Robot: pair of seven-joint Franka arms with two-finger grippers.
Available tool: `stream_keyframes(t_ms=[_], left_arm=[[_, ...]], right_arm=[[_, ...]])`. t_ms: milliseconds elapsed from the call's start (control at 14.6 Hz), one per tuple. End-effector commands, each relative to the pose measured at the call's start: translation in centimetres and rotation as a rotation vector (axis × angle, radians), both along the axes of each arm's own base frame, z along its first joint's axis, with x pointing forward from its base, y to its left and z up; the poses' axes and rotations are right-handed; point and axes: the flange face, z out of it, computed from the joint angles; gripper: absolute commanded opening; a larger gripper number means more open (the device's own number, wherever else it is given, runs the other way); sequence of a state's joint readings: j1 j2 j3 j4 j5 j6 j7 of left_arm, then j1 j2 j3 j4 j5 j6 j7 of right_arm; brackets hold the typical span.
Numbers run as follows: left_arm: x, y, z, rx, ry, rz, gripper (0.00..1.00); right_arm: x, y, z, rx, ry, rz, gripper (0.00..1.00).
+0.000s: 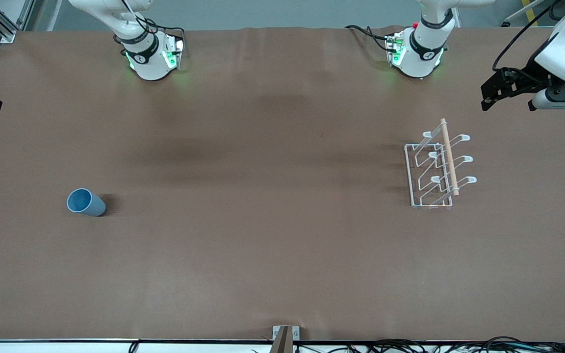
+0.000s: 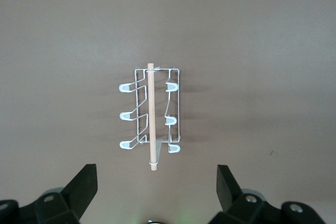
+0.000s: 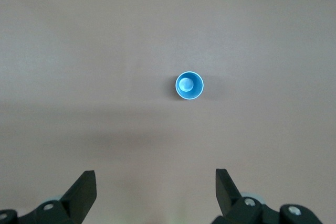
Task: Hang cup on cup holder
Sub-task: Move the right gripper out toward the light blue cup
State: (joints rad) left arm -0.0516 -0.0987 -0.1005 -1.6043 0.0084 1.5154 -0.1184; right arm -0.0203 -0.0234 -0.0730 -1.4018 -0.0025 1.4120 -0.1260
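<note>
The cup (image 1: 86,202) stands upright near the right arm's end of the table; the rack (image 1: 437,168) near the left arm's. Both grippers, left (image 2: 156,182) and right (image 3: 156,182), hang spread wide, empty.

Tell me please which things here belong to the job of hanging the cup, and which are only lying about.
Belong to the job:
- cup, upright, toward the right arm's end of the table
- cup holder, toward the left arm's end, no cup on it
- left gripper, open above the cup holder
- right gripper, open above the cup

Only lying about:
- nothing else on the table
</note>
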Motion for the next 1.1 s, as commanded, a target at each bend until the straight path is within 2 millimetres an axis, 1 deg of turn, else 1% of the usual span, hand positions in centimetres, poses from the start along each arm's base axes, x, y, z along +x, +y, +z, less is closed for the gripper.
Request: stream_keyframes(t_ms=[0, 137, 274, 479, 548, 685, 753, 822, 890, 959, 1027], left_arm=[[0.3, 0.1, 0.7, 0.003, -0.005, 0.005, 1.00], [0.4, 0.1, 0.5, 0.005, -0.002, 0.002, 1.00], [0.4, 0.2, 0.5, 0.005, -0.002, -0.001, 1.00], [0.5, 0.2, 0.5, 0.005, -0.002, -0.007, 1.00], [0.5, 0.2, 0.5, 0.005, -0.002, -0.007, 1.00], [0.5, 0.1, 0.4, 0.005, 0.000, -0.010, 1.00], [0.8, 0.0, -0.1, 0.006, 0.011, -0.012, 1.00], [1.0, 0.0, -0.2, 0.005, 0.012, -0.009, 1.00], [1.0, 0.0, 0.0, 0.003, 0.008, -0.011, 1.00], [1.4, -0.1, -0.3, 0.004, 0.012, -0.013, 1.00], [1.5, 0.0, -0.3, 0.002, 0.013, -0.014, 1.00]], right_arm=[[-0.6, 0.4, 0.2, -0.001, -0.008, -0.005, 1.00], [-0.6, 0.4, -0.1, 0.009, 0.004, -0.057, 1.00], [-0.5, 0.5, -0.3, 0.017, 0.006, -0.059, 1.00], [-0.4, -0.1, -0.6, 0.018, 0.008, -0.059, 1.00], [-0.3, -0.3, -0.9, 0.018, 0.014, -0.056, 0.99], [0.4, -0.8, -2.4, 0.017, 0.019, -0.060, 0.99], [0.8, -1.9, -3.7, 0.014, 0.029, -0.073, 0.98], [1.1, -3.4, -5.5, 0.020, 0.044, -0.067, 0.98], [1.5, -4.4, -7.3, 0.018, 0.034, -0.043, 0.97], [1.9, -5.3, -9.2, 0.016, 0.024, -0.033, 0.97], [1.9, -6.8, -10.9, 0.016, 0.023, -0.030, 0.97]])
